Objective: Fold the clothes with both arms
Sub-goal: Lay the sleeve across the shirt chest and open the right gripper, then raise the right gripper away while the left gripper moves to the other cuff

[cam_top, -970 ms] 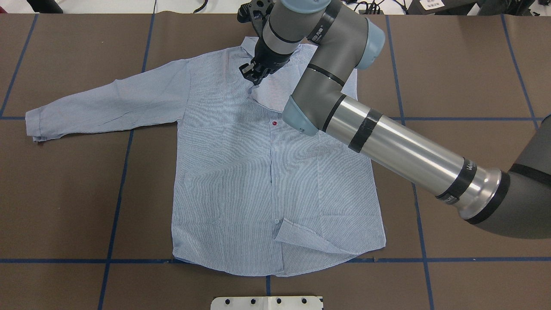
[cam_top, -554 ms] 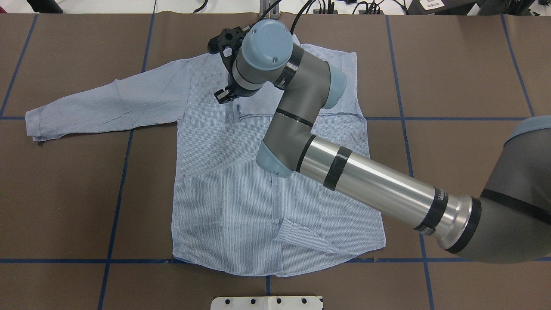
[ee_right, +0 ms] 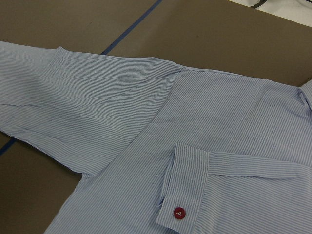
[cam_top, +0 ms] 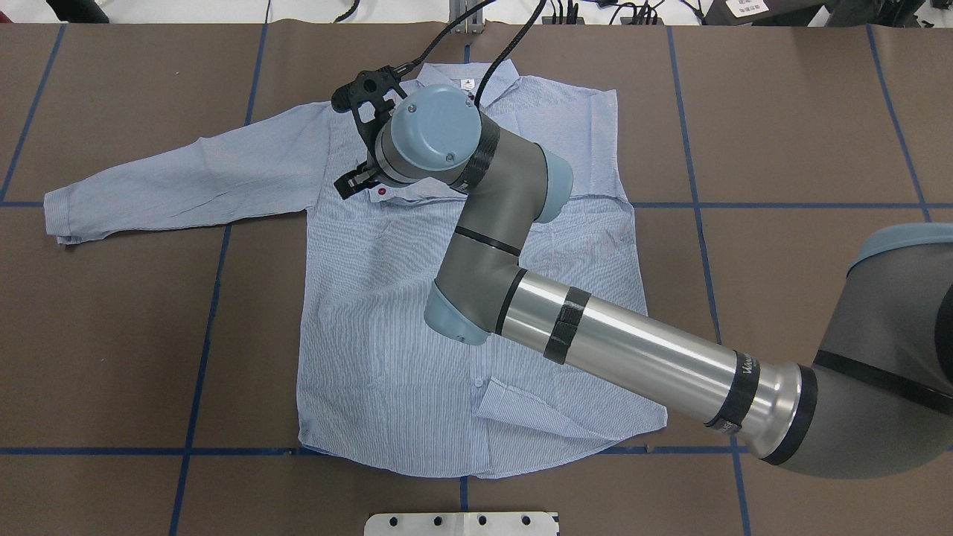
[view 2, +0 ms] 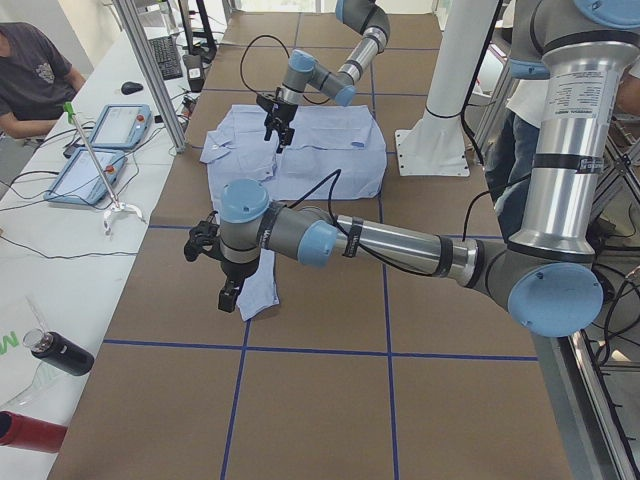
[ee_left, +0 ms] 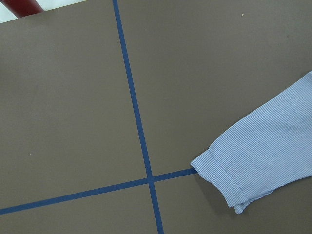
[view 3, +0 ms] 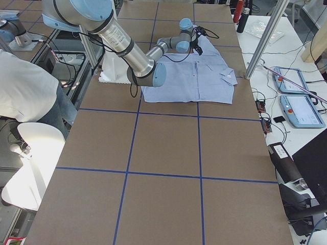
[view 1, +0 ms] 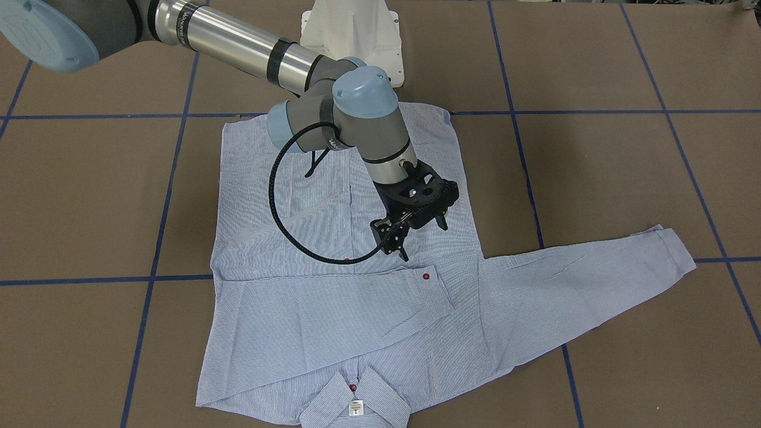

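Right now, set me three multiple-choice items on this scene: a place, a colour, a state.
1. The folded sleeve's cuff lies: A on the shirt's front; B over the collar; C beside the hem.
2. The cuff's button is: A white; B dark red; C black.
3. The other sleeve is: A rolled up; B tucked under the shirt; C stretched flat on the table.
1 A, the cuff rests across the chest; 2 B, it shows red in the front-facing view; 3 C, it lies straight out from the shoulder.
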`<state>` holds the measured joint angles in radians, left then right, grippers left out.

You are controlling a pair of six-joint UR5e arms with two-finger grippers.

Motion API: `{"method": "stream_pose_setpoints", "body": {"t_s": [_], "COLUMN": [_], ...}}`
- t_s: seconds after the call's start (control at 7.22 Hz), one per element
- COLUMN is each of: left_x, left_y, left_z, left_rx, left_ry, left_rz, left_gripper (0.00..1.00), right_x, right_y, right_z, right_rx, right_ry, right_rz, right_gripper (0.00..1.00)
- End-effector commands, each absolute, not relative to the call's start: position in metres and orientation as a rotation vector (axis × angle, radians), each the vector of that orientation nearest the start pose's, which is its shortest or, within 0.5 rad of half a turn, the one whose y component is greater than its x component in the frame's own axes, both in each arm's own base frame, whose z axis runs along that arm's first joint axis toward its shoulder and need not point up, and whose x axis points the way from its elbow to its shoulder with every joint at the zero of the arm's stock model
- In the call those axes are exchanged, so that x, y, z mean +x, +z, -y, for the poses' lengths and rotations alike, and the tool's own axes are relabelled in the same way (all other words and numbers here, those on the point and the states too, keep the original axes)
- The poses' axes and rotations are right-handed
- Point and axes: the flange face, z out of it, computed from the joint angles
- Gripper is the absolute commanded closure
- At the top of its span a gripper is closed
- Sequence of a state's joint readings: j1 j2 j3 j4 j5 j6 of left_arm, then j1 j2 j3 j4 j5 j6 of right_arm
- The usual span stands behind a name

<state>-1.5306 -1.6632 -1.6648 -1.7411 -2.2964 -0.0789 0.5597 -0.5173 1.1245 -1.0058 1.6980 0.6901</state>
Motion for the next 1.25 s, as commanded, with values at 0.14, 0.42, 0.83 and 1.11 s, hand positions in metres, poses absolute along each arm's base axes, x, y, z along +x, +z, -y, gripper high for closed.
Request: {"method": "stream_pose_setpoints", "body": {"t_s": [0.14,0.42,0.83,1.11], "left_x": [0.048,0.073,0.107,0.137], "left_y": [0.556,0.578,0.600,0.640], "left_z": [0.556,0.544,0.543,0.532], "left_rx": [0.260,0.281,0.297,0.322], "left_ry": [-0.050,-0.065,-0.194,-0.214], "left_rz": [-0.841,-0.860,-0.813,-0.808], "left_gripper": [0.01,0.01,0.04,0.07], "right_x": [-0.545,-0.443,-0.309,-0.279], "right_y": [0.082,0.145,0.245,0.259], "right_z": [0.560,0.609,0.608,0.604], "right_rx": [0.344,0.191,0.143,0.127], "right_ry": [-0.260,-0.149,-0.174,-0.199], "right_rz": [0.876,0.863,0.792,0.753], "right_gripper": [0.00,0.00,0.00,0.00]}}
